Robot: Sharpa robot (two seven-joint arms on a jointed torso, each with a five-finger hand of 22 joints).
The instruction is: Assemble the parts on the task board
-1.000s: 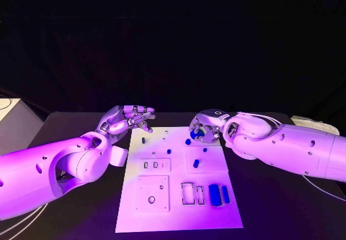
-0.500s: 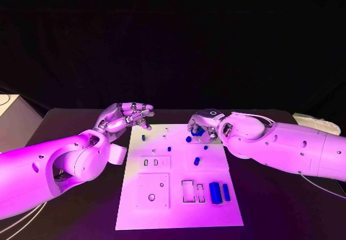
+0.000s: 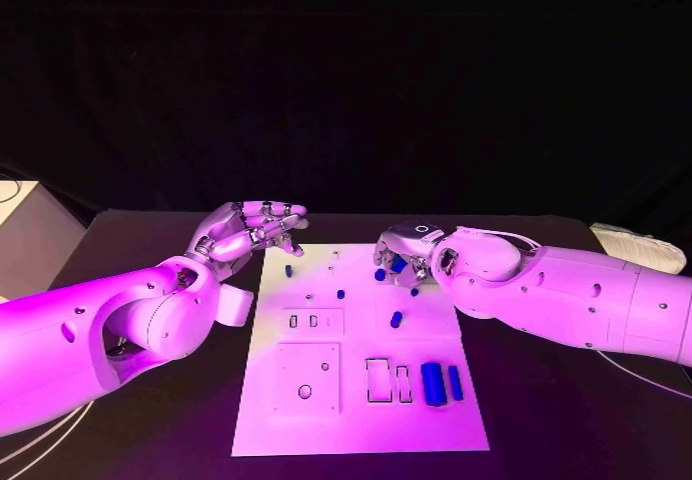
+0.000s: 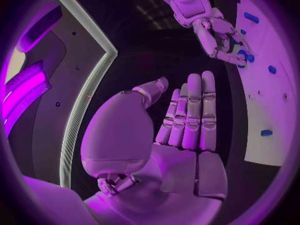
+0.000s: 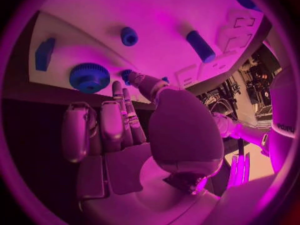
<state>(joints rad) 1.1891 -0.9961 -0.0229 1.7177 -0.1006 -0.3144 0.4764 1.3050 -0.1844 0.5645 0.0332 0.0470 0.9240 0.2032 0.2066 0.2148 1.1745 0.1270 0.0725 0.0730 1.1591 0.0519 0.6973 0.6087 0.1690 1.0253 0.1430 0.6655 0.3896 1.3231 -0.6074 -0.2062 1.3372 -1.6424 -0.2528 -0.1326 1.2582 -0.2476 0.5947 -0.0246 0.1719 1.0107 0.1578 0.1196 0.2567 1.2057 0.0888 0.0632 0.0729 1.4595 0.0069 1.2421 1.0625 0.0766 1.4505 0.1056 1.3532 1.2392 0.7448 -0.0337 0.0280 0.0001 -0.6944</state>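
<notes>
The task board [image 3: 361, 350] lies flat in the middle of the black table [image 3: 577, 400], long side running away from you, with small blue parts scattered over it: a gear-like toothed disc [image 5: 89, 77] at the far right corner, a short round peg [image 5: 129, 36] and a longer cylinder [image 5: 200, 46] further in, and two upright blue bars [image 3: 433, 383] near the rectangular slots [image 3: 378, 380] at the near right. Your right hand [image 3: 408, 254] sits over the far right corner of the board; in its wrist view the fingers [image 5: 112, 125] lie side by side, pointing down toward the toothed disc, with one fingertip touching or just beside a smaller blue piece [image 5: 127, 75]; you cannot tell from these frames whether anything is pinched. Your left hand [image 3: 248, 230] hovers off the far left corner of the board, above the table; its fingers [image 4: 190, 110] lie straight and together, thumb apart, holding nothing. Judgement: you are at the pick step on the toothed disc or its neighbour, early in the assembly, as most parts lie loose. The next move likely calls for a clean close of the fingers round one part only, without nudging the peg nearby.
</notes>
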